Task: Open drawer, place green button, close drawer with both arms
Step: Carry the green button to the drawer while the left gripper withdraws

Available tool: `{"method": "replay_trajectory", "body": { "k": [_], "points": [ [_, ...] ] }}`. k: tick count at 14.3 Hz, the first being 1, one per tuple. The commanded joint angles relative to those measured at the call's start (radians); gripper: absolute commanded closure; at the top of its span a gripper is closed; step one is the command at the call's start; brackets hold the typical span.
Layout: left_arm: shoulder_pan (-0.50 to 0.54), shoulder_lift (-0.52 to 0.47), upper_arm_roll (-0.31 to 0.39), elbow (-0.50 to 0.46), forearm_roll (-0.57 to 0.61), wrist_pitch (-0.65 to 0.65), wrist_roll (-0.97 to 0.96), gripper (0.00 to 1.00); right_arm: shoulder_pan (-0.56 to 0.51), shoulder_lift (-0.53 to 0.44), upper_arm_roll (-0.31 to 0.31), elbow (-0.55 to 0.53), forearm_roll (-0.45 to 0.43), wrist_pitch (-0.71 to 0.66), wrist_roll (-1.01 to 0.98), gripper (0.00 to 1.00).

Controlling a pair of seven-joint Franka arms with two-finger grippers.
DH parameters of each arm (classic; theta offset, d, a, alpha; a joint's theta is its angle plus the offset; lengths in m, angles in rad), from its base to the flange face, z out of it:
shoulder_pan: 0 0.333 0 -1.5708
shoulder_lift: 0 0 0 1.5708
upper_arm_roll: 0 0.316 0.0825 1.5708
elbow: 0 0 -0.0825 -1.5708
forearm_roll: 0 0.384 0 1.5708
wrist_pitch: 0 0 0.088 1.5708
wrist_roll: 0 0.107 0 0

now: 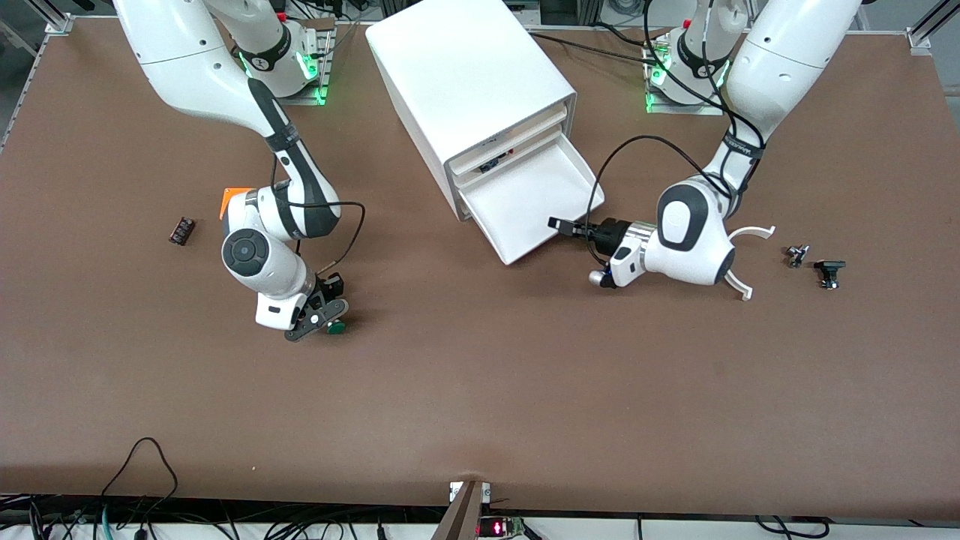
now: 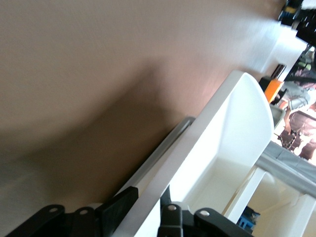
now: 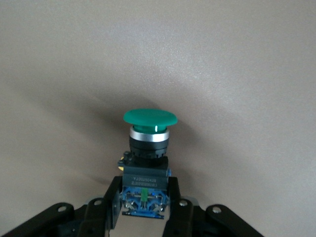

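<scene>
The left claw [image 1: 561,224] clamps the open drawer [image 1: 525,199] front wall to steady it, while the right claw [image 1: 328,324], mid-worktop, clamps the button [image 3: 149,143] by its rear block for transfer.

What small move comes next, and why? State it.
Probably the right gripper lifts the button off the table: its fingers already clamp the blue block, and the drawer stands open, the left gripper's fingers straddling its front.

Right arm's bent down at center-left of the front view, right gripper [image 1: 324,318] low with jaws clamped. Left arm reaches in from upper right, left gripper [image 1: 561,225] mid-frame, jaws pinched together.
</scene>
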State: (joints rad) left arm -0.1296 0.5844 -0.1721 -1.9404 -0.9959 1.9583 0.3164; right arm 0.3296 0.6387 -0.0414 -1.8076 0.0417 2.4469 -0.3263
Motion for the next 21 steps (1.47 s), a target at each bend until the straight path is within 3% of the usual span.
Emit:
{"method": "replay_trajectory", "body": {
  "k": [1,3,5,8,10,11,13,15,17,21],
  "points": [
    [0.021,-0.018,0.02,0.017,-0.003,0.024,-0.022,0.0,-0.006,-0.016,0.006,0.025,0.017,0.011,-0.029,0.71],
    [0.024,-0.032,0.02,0.017,-0.003,0.025,-0.022,0.0,-0.003,-0.054,0.008,0.053,0.015,-0.006,-0.037,0.71],
    [0.039,-0.105,0.022,0.017,0.025,0.098,-0.025,0.0,0.023,-0.065,0.009,0.146,0.011,-0.087,-0.048,0.71],
    [0.117,-0.303,0.028,0.014,0.31,0.188,-0.025,0.0,0.118,-0.06,0.037,0.307,0.014,-0.18,-0.101,0.71],
    [0.184,-0.418,0.036,0.003,0.347,0.177,-0.028,0.0,0.172,-0.06,0.061,0.356,0.015,-0.18,-0.16,0.71],
    [0.226,-0.475,0.063,0.003,0.403,0.131,-0.028,0.0,0.187,-0.06,0.086,0.376,0.017,-0.18,-0.199,0.71],
    [0.234,-0.556,0.127,0.072,0.622,-0.061,-0.031,0.0,0.225,-0.054,0.113,0.408,0.008,-0.18,-0.264,0.71],
    [0.231,-0.578,0.137,0.167,0.8,-0.206,-0.052,0.0,0.273,-0.021,0.117,0.453,0.012,-0.178,-0.423,0.71],
    [0.217,-0.58,0.122,0.221,0.942,-0.26,-0.146,0.0,0.334,0.005,0.115,0.475,0.004,-0.18,-0.489,0.71],
    [0.197,-0.58,0.118,0.229,0.978,-0.285,-0.285,0.0,0.431,0.018,0.11,0.475,-0.09,-0.262,-0.52,0.7]
  ]
}}
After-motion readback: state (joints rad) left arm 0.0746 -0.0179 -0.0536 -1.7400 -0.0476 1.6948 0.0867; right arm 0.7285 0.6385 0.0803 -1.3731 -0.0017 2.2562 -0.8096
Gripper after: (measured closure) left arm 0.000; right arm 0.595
